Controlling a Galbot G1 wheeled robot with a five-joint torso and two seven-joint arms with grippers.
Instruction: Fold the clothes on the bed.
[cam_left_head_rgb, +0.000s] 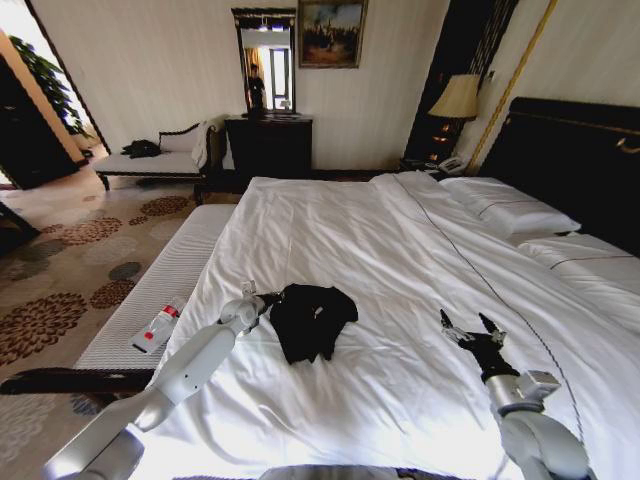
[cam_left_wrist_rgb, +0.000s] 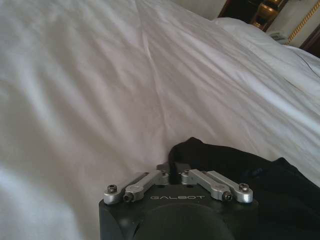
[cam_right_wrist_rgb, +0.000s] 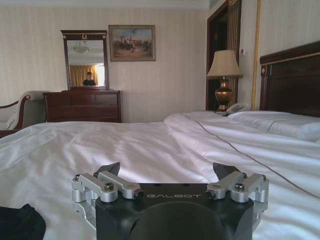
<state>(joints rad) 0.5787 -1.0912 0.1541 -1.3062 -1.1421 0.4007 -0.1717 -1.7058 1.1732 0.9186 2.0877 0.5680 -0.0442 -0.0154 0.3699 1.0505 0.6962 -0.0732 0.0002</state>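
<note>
Clothes (cam_left_head_rgb: 312, 320) bunched on bed (cam_left_head_rgb: 400, 250), left gripper (cam_left_head_rgb: 262, 300) pinching edge, right gripper (cam_left_head_rgb: 472, 328) spread, apart

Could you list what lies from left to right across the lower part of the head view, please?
Bottle on the bench → left gripper, shut on the black T-shirt → bare white duvet → right gripper, open.

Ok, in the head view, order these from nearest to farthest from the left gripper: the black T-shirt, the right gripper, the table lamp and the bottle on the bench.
1. Black T-shirt: right at the left gripper, on the bed.
2. Bottle: on the bench, toward the robot's left.
3. Right gripper: over the duvet, toward the robot's right.
4. Table lamp: far back, beside the headboard.
</note>
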